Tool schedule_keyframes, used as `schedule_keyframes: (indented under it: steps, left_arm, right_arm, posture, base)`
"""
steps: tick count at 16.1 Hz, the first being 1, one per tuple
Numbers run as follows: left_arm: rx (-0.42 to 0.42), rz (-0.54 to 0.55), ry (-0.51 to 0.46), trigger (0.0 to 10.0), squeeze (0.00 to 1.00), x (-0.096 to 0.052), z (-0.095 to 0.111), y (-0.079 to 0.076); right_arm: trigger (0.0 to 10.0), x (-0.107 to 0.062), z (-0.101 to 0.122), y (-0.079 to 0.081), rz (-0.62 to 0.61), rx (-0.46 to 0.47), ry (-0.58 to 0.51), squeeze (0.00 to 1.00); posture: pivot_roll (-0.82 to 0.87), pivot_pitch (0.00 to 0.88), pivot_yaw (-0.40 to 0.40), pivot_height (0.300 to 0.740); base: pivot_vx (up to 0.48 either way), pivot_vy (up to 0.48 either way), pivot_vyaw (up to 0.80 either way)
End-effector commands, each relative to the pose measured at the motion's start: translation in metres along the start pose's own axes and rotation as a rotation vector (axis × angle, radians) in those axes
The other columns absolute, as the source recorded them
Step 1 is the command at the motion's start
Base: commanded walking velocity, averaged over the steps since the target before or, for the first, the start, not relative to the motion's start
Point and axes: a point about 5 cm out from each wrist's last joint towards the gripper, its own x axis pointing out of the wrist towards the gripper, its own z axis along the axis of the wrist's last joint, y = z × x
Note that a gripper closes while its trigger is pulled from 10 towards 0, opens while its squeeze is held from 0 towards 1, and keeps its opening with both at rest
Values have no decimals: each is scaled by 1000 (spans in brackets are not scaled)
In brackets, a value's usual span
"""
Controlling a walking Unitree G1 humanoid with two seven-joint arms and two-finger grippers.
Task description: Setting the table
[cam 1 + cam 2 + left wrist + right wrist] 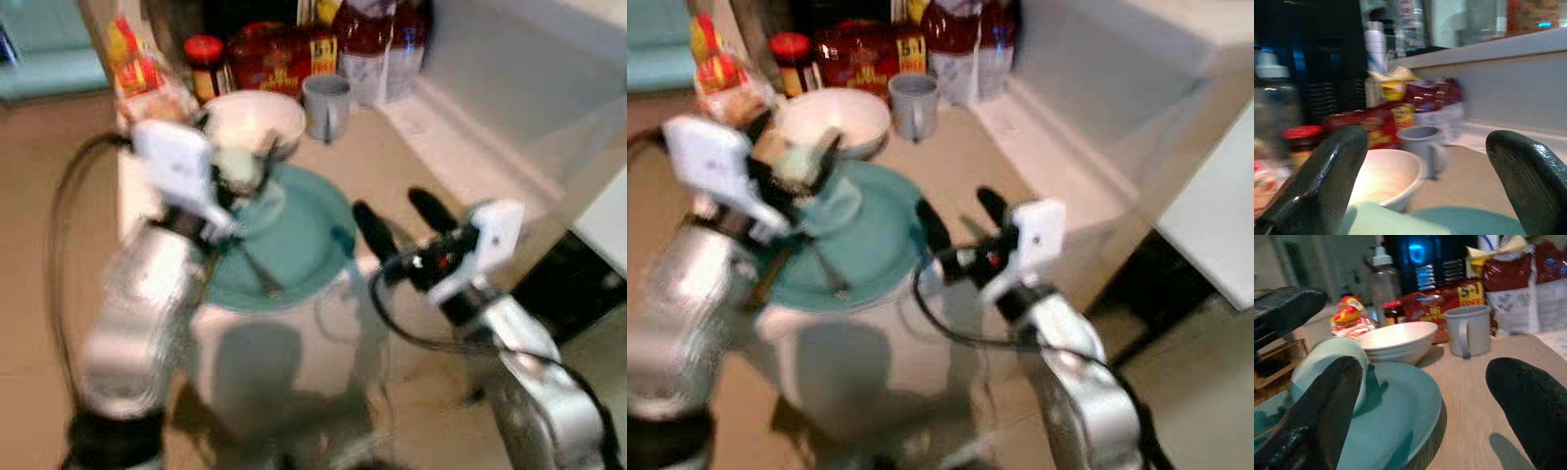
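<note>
The left gripper (245,171) holds its jaws wide over the teal plate (294,245), near a pale cup (1332,367) on it. The right gripper (402,220) has wide jaws beside the plate. A white bowl (253,119) and grey mug (326,105) stand behind on the table (392,162).

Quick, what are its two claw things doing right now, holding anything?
Left tool: open, holding nothing, above the teal plate.
Right tool: open, holding nothing, beside the plate.
</note>
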Motion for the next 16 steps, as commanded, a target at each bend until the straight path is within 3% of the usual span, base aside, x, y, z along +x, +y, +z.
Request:
schedule_keyframes:
  steps: [1, 6, 9, 11, 16]
  left_arm:
    - [6, 5, -5, 10000, 0, -2, 0, 3]
    - [-20, -70, -82, 10000, 0, 2, 13, -8]
    - [4, 20, -59, 10000, 0, 5, 11, 6]
    - [41, 63, 13, 10000, 0, 2, -1, 15]
    - [49, 133, 53, 10000, 0, 0, -8, 20]
  right_arm:
    - [10000, -1, 4, -1, -3, -2, -16, 0]
    - [10000, -3, 13, -7, -32, 1, -56, 0]
    - [10000, -3, 17, -7, -38, 5, -83, 0]
    - [10000, -1, 20, -11, -61, -6, -98, 0]
    - [10000, 7, 29, -22, -157, -84, -121, 0]
  posture:
    - [107, 34, -15, 740]
    - [107, 36, -14, 740]
    - [109, 37, -13, 740]
    - [110, 36, -11, 740]
    - [110, 39, -15, 740]
  base:
    - [0, 0, 0]
    - [0, 0, 0]
    - [0, 0, 0]
    - [0, 0, 0]
    - [0, -71, 95]
